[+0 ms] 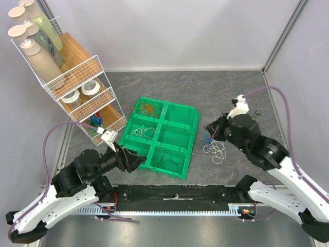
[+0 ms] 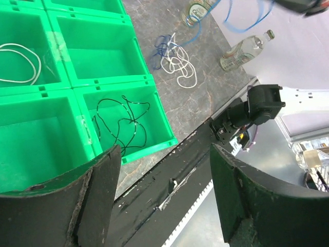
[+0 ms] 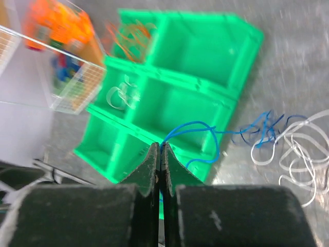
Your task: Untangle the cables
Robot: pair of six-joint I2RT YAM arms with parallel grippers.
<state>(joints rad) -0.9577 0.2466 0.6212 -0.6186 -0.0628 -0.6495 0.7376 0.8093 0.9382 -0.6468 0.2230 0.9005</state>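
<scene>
A green six-compartment tray (image 1: 177, 135) holds an orange cable (image 1: 146, 108), a white cable (image 1: 143, 133) and a black cable (image 1: 169, 158), each in its own compartment. A tangle of white and dark blue cables (image 1: 216, 149) lies on the table right of the tray. My right gripper (image 1: 209, 128) is shut on a light blue cable (image 3: 200, 126) and holds it lifted above the tray's edge; the cable trails back into the tangle (image 3: 288, 149). My left gripper (image 2: 162, 154) is open and empty, high by the tray's near corner, beside the black cable (image 2: 121, 121).
A white wire rack (image 1: 77, 90) with bottles and jars stands at the back left. A small clear bottle (image 1: 255, 116) lies right of the tangle, also seen in the left wrist view (image 2: 245, 49). A black rail (image 1: 175, 194) runs along the near table edge.
</scene>
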